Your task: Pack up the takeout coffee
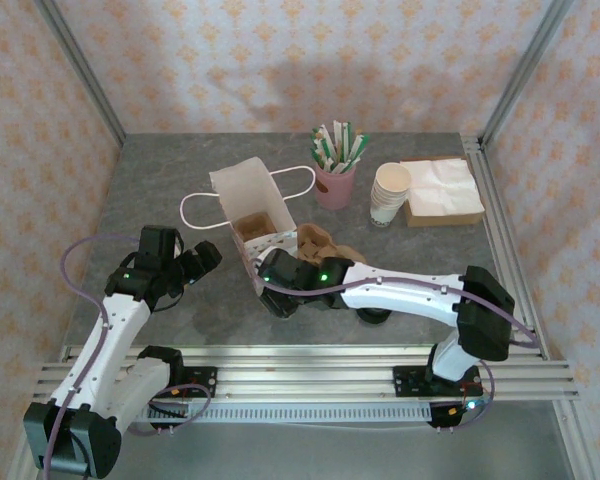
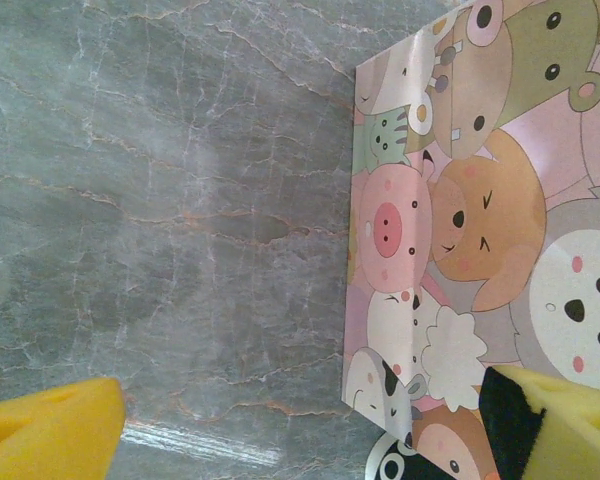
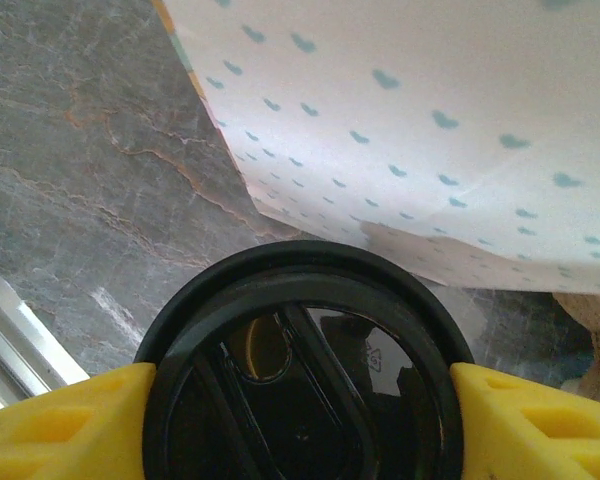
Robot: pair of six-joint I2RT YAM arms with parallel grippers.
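In the right wrist view the takeout coffee (image 3: 305, 380) sits at lower centre between the yellow pads of the right pincer (image 3: 300, 420). They clamp it. In the left wrist view the left pincer (image 2: 300, 430) gapes wide and empty beside the cartoon-printed paper bag (image 2: 480, 230), at the right of the frame.

The takeout coffee (image 3: 300, 400), black domed lid facing up, sits between two yellow fingers (image 3: 70, 425). A heart-dotted white bag (image 3: 400, 120) lies just beyond, with grey tabletop (image 3: 80, 150) at left.
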